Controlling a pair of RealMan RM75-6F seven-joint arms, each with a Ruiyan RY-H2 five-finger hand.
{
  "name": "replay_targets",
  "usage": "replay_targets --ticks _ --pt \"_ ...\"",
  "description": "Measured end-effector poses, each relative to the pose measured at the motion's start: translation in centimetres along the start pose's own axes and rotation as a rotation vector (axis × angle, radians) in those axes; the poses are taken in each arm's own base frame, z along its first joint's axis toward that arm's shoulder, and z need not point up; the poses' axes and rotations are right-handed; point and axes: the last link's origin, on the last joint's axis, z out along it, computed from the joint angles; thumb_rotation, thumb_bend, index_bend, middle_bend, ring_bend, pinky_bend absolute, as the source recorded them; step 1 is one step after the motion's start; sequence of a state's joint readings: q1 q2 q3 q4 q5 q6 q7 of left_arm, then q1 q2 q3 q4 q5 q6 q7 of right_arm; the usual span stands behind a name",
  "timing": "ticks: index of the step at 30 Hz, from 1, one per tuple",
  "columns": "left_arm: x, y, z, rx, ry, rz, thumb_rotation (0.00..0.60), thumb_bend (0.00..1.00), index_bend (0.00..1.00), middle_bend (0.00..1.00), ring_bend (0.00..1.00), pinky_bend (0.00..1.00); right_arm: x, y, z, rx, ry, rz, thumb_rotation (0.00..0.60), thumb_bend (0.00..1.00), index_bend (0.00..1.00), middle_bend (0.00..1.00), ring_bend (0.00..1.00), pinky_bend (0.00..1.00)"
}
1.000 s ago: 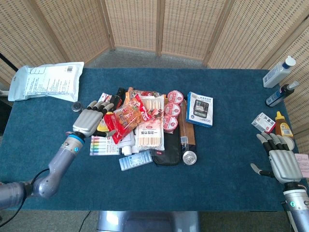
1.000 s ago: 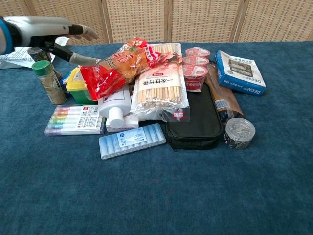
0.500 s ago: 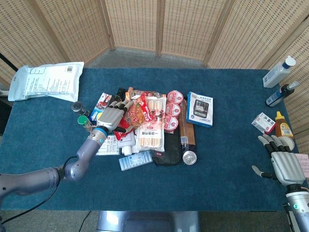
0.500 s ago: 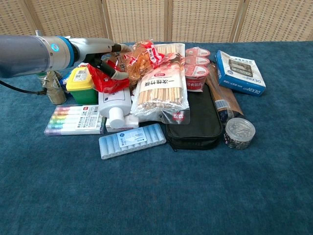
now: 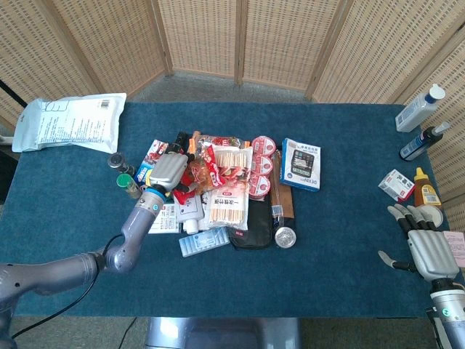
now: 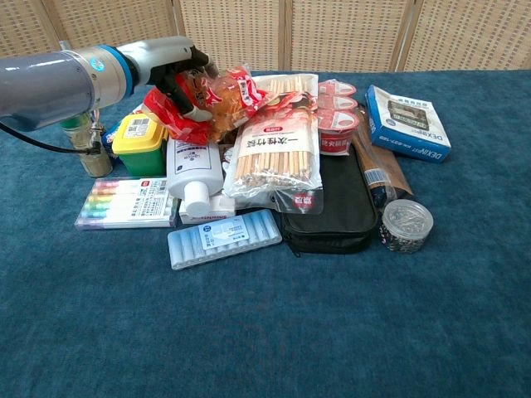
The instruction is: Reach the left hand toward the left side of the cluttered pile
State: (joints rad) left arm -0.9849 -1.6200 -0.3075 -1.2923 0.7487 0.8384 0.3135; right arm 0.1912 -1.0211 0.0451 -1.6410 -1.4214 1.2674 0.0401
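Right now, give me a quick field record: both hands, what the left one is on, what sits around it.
left hand: at the left side of the pile, fingers curled onto the red snack bag; a firm grip cannot be confirmed
right hand: low at the right table edge, fingers spread, holding nothing
yellow-lidded green box: just below the left hand
white bottle: lying right of that box
chopstick pack: middle of the pile
marker set: front left, flat on the cloth
blue box: right side, apart from the left hand
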Motion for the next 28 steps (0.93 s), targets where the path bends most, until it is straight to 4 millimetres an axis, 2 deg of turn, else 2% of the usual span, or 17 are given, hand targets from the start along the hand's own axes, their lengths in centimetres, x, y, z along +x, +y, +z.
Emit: replay_targets --ticks 4,10,23,28 --pt "1.5 -0.8 -0.8 0.000 0.035 -0.050 0.600 0.37 0.53 0.51 0.85 0.32 0.0 -0.2 0.1 0.011 0.001 -0.002 0.468 0.27 0.00 0.10 0.00 0.00" --pt "4.9 -1.4 -2.8 -0.035 0.107 -0.111 0.600 0.36 0.50 0.48 0.81 0.26 -0.1 -0.5 0.3 0.027 -0.001 0.000 0.468 0.27 0.00 0.10 0.00 0.00" --pt "16.0 -0.5 -10.3 -0.188 0.386 -0.241 0.600 0.34 0.48 0.47 0.78 0.21 -1.2 -1.2 1.1 0.052 -0.021 0.013 0.469 0.27 0.00 0.10 0.00 0.00" --pt "17.5 0.0 -11.4 -0.235 0.436 -0.282 0.600 0.34 0.48 0.46 0.78 0.21 -1.2 -1.2 1.2 0.050 -0.025 0.010 0.467 0.27 0.00 0.11 0.00 0.00"
